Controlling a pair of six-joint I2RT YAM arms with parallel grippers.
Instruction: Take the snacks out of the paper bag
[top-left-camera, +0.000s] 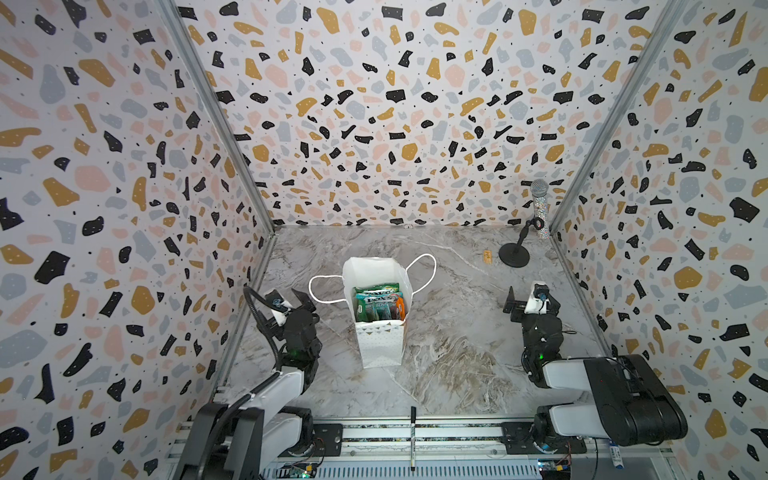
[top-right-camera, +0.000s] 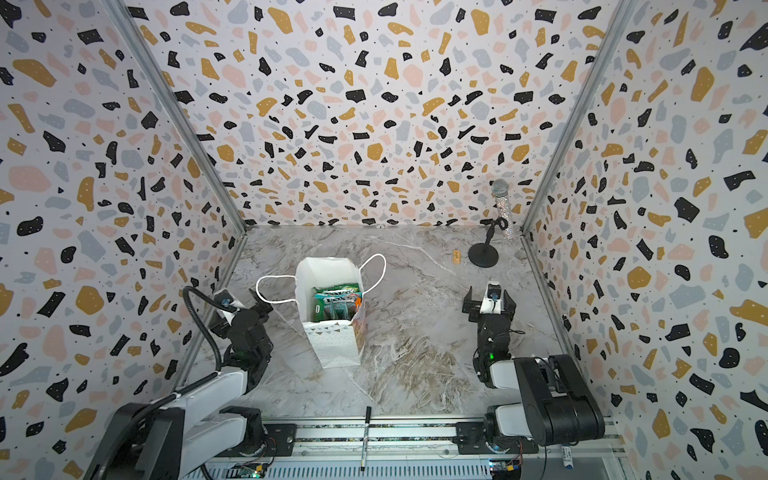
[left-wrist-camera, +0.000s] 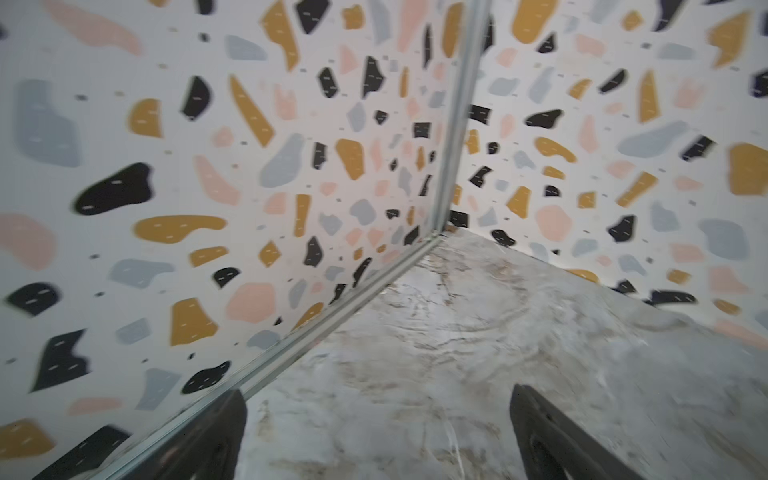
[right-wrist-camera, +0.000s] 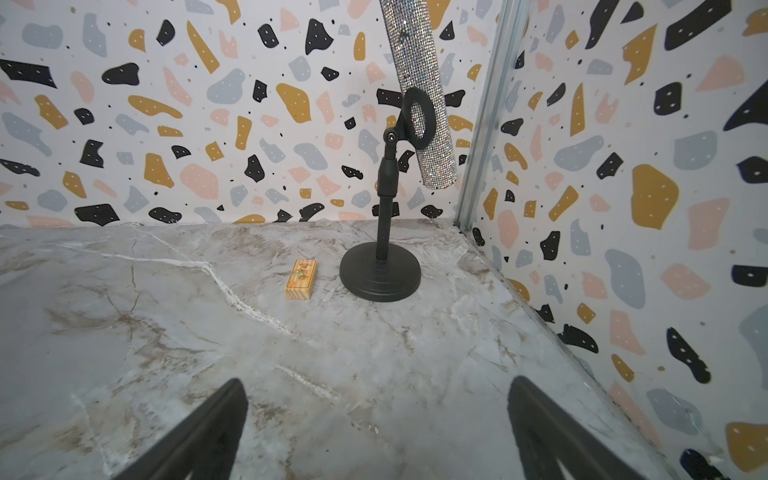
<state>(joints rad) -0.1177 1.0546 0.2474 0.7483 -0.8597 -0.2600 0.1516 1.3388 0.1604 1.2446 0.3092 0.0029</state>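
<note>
The white paper bag (top-left-camera: 380, 345) stands upright on the marble table, mouth open, its cord handles flopped out to either side. Several snacks (top-left-camera: 376, 305) stand packed inside it, green, teal and orange packets, also seen in a top view (top-right-camera: 334, 305). My left gripper (top-left-camera: 286, 299) hovers open just left of the bag, near one handle. My right gripper (top-left-camera: 532, 297) stands open well to the right of the bag. In the left wrist view the left gripper (left-wrist-camera: 378, 392) holds nothing over bare marble. The right gripper (right-wrist-camera: 376, 381) is likewise empty in the right wrist view.
A glittery microphone on a black stand (top-left-camera: 515, 253) stands in the back right corner, with a small orange box (right-wrist-camera: 300, 279) beside it. A black marker (top-left-camera: 413, 436) lies across the front rail. Patterned walls close in on three sides.
</note>
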